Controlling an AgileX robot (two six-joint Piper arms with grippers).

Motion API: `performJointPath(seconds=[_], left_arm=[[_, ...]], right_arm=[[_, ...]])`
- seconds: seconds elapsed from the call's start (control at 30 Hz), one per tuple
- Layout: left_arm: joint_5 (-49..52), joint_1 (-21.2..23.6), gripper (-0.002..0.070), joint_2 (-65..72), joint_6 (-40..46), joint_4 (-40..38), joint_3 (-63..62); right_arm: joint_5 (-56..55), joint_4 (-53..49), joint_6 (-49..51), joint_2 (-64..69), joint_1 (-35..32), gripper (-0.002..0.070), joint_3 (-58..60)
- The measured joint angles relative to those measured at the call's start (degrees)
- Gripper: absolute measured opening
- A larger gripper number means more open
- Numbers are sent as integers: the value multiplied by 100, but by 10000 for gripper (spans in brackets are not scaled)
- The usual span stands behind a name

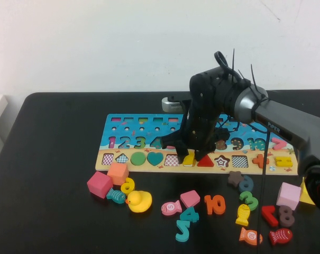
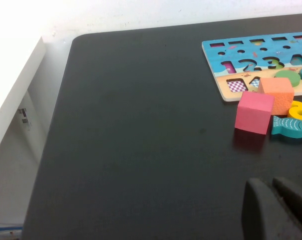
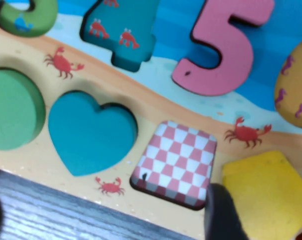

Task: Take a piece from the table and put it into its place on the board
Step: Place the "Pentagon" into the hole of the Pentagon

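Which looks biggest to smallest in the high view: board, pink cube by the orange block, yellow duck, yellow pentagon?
1. Board
2. Pink cube and yellow duck: look about alike, not ranked
3. Yellow pentagon: smallest, though partly hidden under the right gripper, so unsure.

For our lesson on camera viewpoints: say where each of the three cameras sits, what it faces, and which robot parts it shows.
High: raised on the robot's side, facing down at the table and board; right end effector open over the yellow piece.
Left wrist: well above the table's left, left end effector at the frame's edge.
Right wrist: close above the board; one finger beside the piece.
Shared: the piece, high and right wrist.
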Motion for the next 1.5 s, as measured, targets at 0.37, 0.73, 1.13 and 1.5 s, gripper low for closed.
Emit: performJointPath(seconds=[0.37,0.73,1.13,1.5], left_arm=[[0,0,-1,0,0,0,0],[0,0,-1,0,0,0,0],[0,0,-1,0,0,0,0],[0,0,-1,0,0,0,0]], right_arm=[[152,-276,382,-112,0,371,0],[398,-155,385,-128,0,371,0],[375,-89,383,-128,0,371,0],[364,-89,370,-83,0,371,0]])
